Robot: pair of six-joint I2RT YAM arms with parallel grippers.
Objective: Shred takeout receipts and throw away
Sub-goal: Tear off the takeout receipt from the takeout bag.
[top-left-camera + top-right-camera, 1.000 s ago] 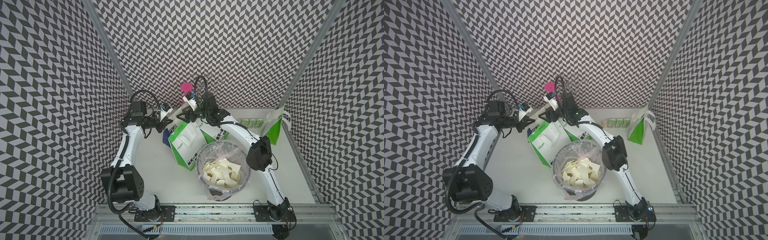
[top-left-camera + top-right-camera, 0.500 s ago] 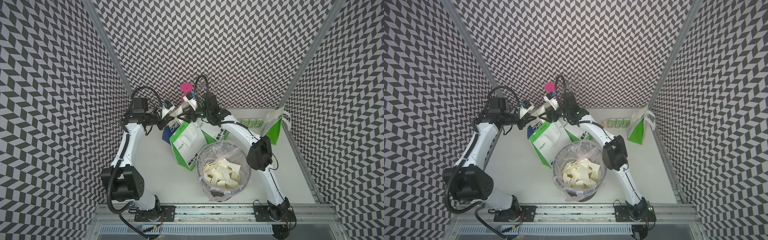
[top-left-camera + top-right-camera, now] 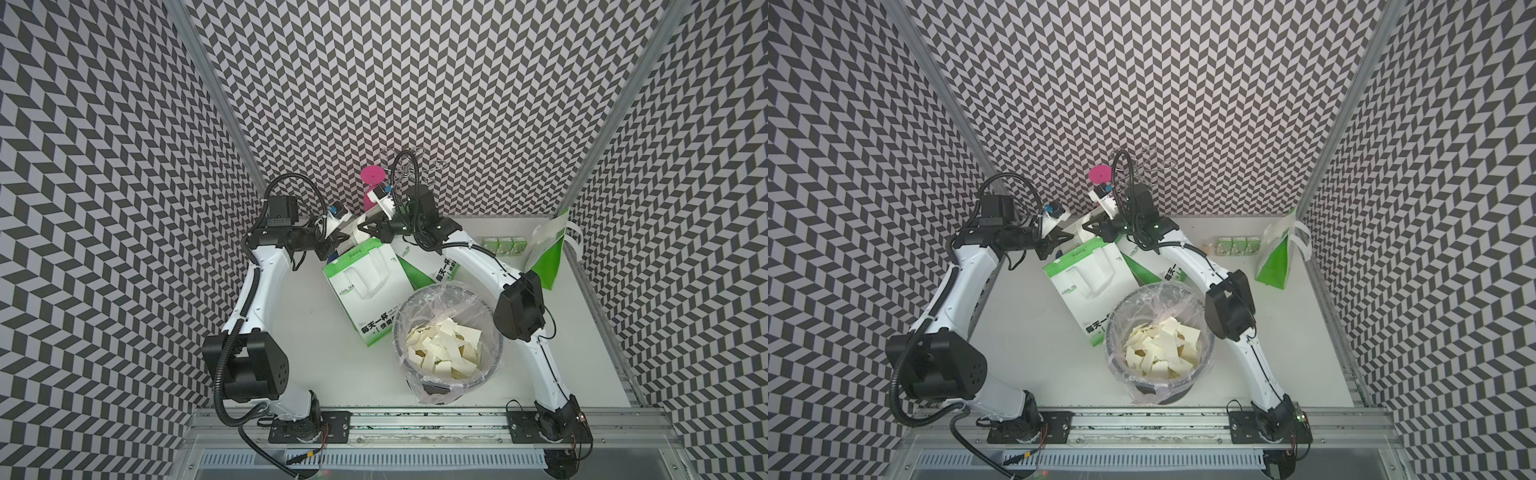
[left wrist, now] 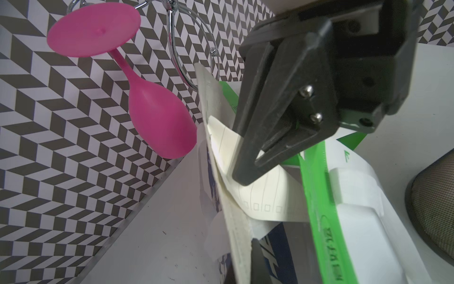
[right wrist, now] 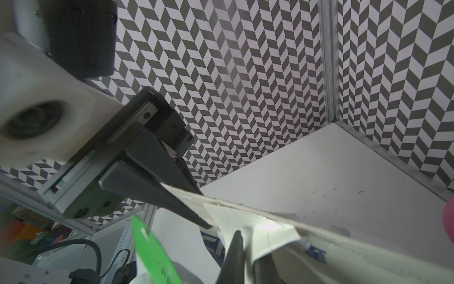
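A cream takeout receipt (image 4: 260, 194) with faint printed lines is stuck on a white and blue paper bag (image 4: 235, 233) held up at the back of the table. My right gripper (image 4: 248, 172) is shut on the receipt's (image 5: 248, 226) free end. My left gripper (image 5: 196, 204) is shut on the bag's top edge, a little to the left of it. In both top views the two grippers meet tip to tip: left (image 3: 345, 239), right (image 3: 365, 226). Torn receipt scraps (image 3: 446, 345) fill the lined bin (image 3: 399, 332).
Two green-and-white bags (image 3: 365, 286) (image 3: 432, 266) stand under the grippers, a third (image 3: 548, 253) stands at the right wall. A pink goblet (image 3: 372, 174) hangs upside down from a wire rack (image 3: 411, 166) just behind. Green juice cartons (image 3: 505, 245) line the back edge.
My right gripper has closed on the receipt. The left gripper has come a little nearer to it, still holding the bag's edge.
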